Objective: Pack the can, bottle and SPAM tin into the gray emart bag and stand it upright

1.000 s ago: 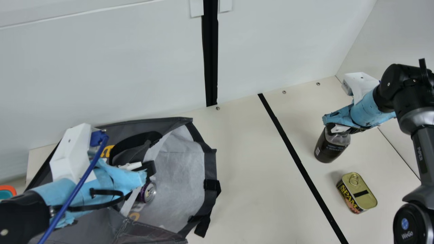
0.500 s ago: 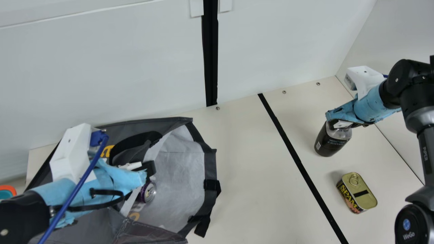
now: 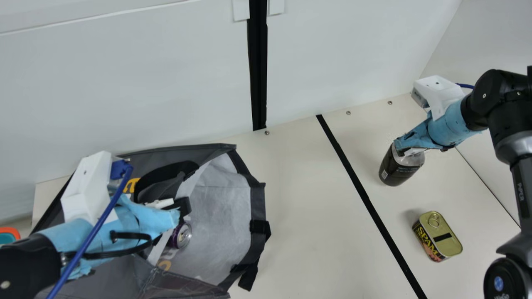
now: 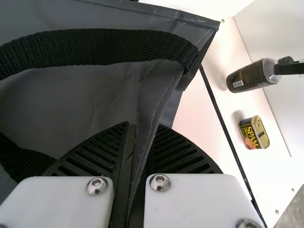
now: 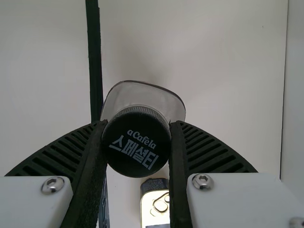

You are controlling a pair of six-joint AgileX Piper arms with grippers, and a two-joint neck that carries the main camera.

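My left gripper (image 3: 179, 211) is at the gray emart bag (image 3: 222, 216), which lies with its mouth facing right. In the left wrist view, the left gripper (image 4: 141, 142) is shut on a fold of the bag's wall (image 4: 159, 92). The purple can (image 3: 181, 235) lies inside the mouth, partly hidden by that gripper. At the right, my right gripper (image 3: 409, 148) holds the dark bottle (image 3: 400, 168) by its top. The right wrist view has the right gripper (image 5: 137, 137) shut on the black cap (image 5: 137, 152). The SPAM tin (image 3: 437, 236) stands on the table, nearer than the bottle.
A black tape line (image 3: 365, 195) crosses the table (image 3: 307, 216) between bag and bottle. The white wall (image 3: 145, 83) rises behind the bag. An orange-rimmed object (image 3: 9, 233) is at the far left edge.
The right gripper and the bottle have shifted up in the main view, and lately a little to the left. The left arm, bag, can and tin have stayed put.
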